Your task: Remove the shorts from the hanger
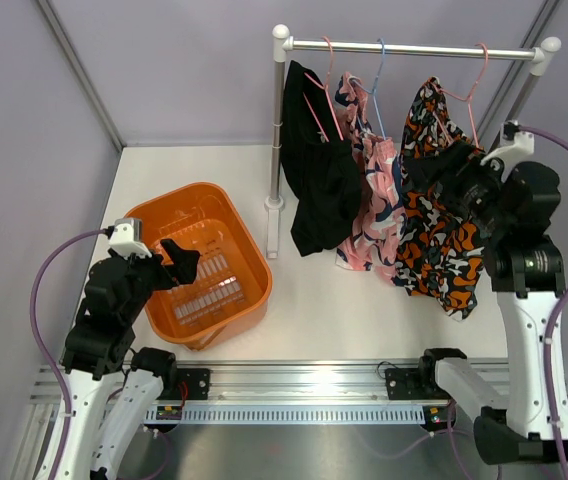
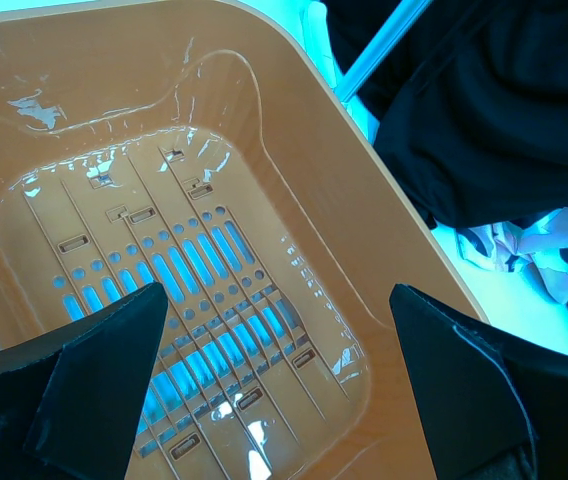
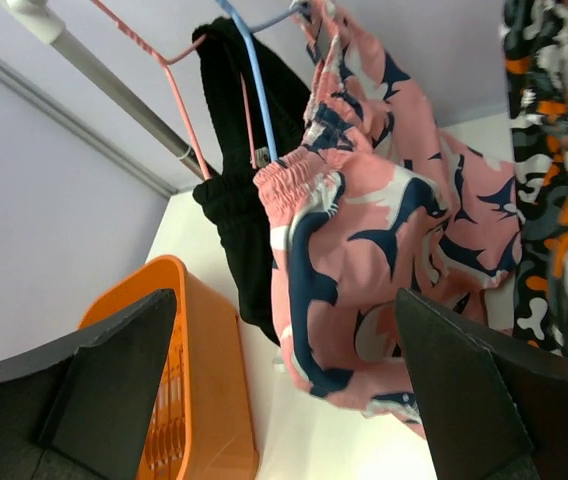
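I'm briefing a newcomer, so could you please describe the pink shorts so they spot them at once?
On the clothes rail at the table's back hang three garments. The pink shorts, navy-and-white blotched, hang in the middle on the only blue hanger, between the black shorts and the orange camouflage shorts.

Under the rail (image 1: 409,46), the pink shorts (image 1: 374,215) are partly covered by the black shorts (image 1: 319,180) and the camouflage shorts (image 1: 434,250). The right pincer (image 1: 436,175) merges with that print's dark patches overhead, its fingertips indistinct. The rail's right post (image 1: 532,80) vanishes behind the right arm (image 1: 524,260). In the right wrist view the camouflage shorts run off the frame edge, and the orange basket (image 3: 204,400) below the rail is cut by the bottom edge. The left wrist view crops the black shorts at top and right.
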### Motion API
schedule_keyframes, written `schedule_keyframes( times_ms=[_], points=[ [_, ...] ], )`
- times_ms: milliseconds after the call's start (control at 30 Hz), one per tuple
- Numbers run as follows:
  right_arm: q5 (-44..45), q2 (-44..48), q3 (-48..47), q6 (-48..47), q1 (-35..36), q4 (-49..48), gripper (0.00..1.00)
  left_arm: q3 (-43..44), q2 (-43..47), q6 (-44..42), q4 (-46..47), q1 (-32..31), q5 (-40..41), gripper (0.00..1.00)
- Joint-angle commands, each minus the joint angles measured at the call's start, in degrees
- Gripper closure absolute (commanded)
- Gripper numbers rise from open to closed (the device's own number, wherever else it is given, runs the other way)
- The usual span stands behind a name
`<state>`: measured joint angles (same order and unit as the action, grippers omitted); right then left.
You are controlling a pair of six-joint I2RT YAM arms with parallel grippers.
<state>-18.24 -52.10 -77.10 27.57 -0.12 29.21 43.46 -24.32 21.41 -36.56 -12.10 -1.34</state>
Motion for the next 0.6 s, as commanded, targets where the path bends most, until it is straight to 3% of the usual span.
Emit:
schedule_keyframes(
  times_ms=[0, 133, 400, 567],
  points=[
    [3.1, -2.5, -6.8, -4.4, 3.7, 0.4, 0.01, -0.2, 0.7, -0.3, 1.8, 0.1, -1.2, 0.01],
    [15.0, -6.3, -13.4, -8.7, 4.6, 3.0, 0.01, -0.3, 0.8, -0.3, 1.8, 0.1, -1.3, 0.01],
    [28.2, -9.9, -21.8, -15.4, 4.6, 1.9, 0.0, -0.4, 0.7, -0.4, 1.9, 0.1, -2.0, 0.01],
    [36.2, -18.1, -27.9, -19.8, 3.9, 4.4, 0.01, -0.5, 0.6, -0.6, 2.4, 0.1, -3.5, 0.01]
  ],
)
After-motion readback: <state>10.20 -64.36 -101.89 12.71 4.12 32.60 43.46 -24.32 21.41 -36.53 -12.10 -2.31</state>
